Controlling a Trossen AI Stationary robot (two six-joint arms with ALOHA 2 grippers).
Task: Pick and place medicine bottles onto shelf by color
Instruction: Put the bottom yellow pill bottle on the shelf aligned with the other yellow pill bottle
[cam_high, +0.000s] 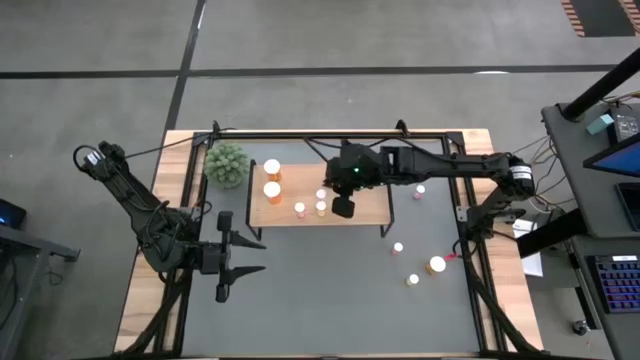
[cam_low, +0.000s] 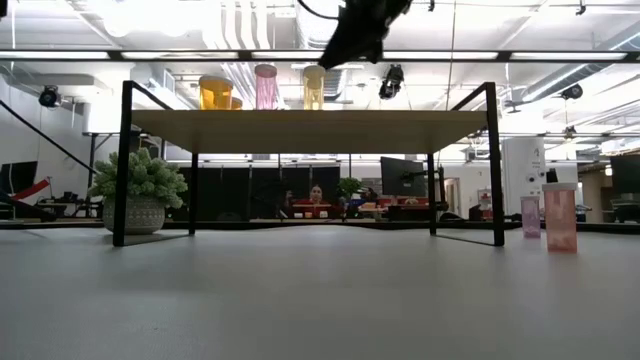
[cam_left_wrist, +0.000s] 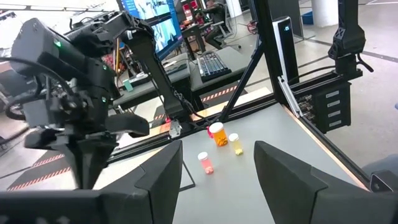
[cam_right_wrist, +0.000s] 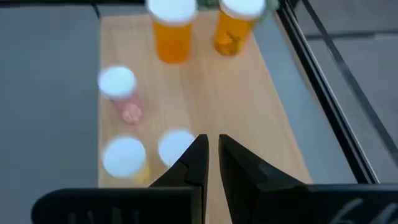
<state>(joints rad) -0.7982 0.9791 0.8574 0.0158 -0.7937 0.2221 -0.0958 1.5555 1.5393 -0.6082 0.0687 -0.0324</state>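
The light-wood shelf stands at the table's far middle. On it stand two orange bottles, a pink one and two small yellow-looking ones; the right wrist view shows them too. My right gripper hovers above the shelf, right of these bottles, shut and empty. Several more bottles stand on the table at the right: orange, yellow, pink. My left gripper is open and empty at the near left.
A green spiky plant in a pot stands by the shelf's left end. The shelf's black legs and a black frame along the table's edges rise around the work area. The dark table lies in front of the shelf.
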